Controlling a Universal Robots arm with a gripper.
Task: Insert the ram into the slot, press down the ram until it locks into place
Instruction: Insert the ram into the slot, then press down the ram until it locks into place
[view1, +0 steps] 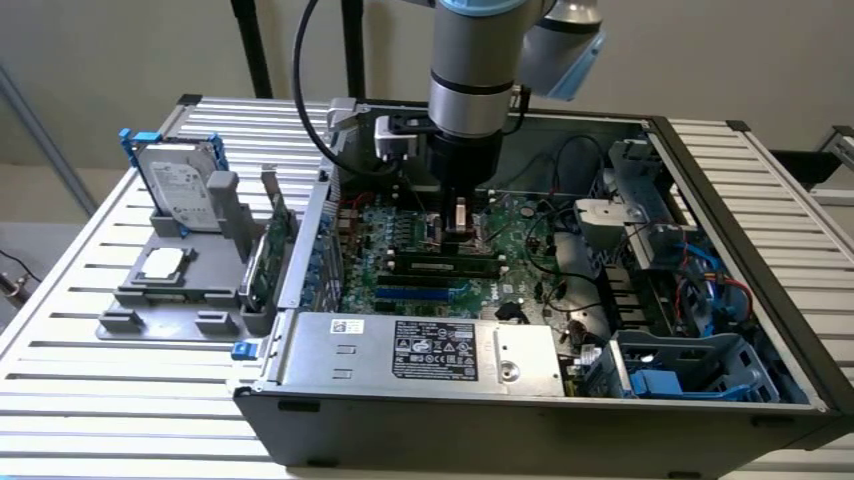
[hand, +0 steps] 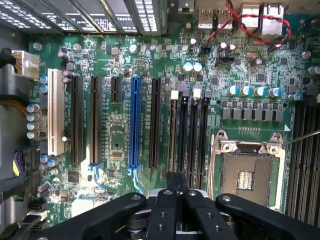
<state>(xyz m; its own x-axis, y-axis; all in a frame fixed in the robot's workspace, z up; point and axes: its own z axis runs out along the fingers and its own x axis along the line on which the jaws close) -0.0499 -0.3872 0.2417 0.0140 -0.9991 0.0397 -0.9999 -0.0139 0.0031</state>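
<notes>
One thin, stiff, fragile ram (view1: 447, 267) lies in its slot (hand: 173, 140), best pressed along its top edge, below the pincer (hand: 177, 192), seemingly closed empty.

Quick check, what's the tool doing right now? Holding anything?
Tool: shut on nothing, the ram standing in a black slot on the motherboard.

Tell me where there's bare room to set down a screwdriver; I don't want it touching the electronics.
The slatted table is bare at the exterior view's left of the grey holder, and the strip at the case's right looks free too. Inside is crowded: the gripper hangs over the motherboard, with cables and drive cages beside it.
</notes>
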